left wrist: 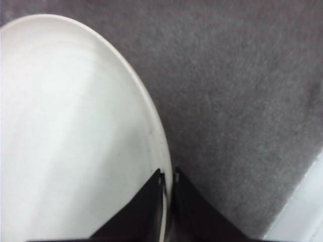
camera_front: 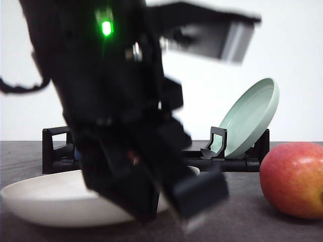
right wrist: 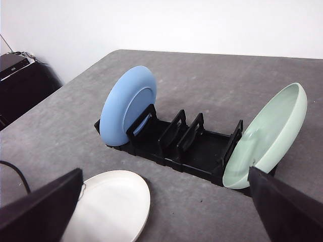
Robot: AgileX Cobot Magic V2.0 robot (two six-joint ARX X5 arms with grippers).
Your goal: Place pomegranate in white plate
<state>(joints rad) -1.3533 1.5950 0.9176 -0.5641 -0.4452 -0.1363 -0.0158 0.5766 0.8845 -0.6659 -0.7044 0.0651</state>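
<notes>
The pomegranate (camera_front: 293, 179), red fading to yellow, rests on the dark table at the far right, with no gripper touching it. The white plate (camera_front: 45, 199) lies tilted at the front left. My left gripper (camera_front: 174, 201) hangs as a blurred black mass over the plate's right edge. In the left wrist view the left gripper (left wrist: 167, 194) has its fingers (left wrist: 146, 206) pinched on the white plate's rim (left wrist: 160, 151). My right gripper (right wrist: 164, 181) is open and wide, high above the table, with nothing between its fingers and the white plate (right wrist: 113, 206) below it.
A black dish rack (right wrist: 176, 146) stands behind the white plate. A blue plate (right wrist: 126, 106) leans at its left end and a pale green plate (camera_front: 250, 118) at its right end. The table's edge (left wrist: 298, 201) runs close beside the left gripper.
</notes>
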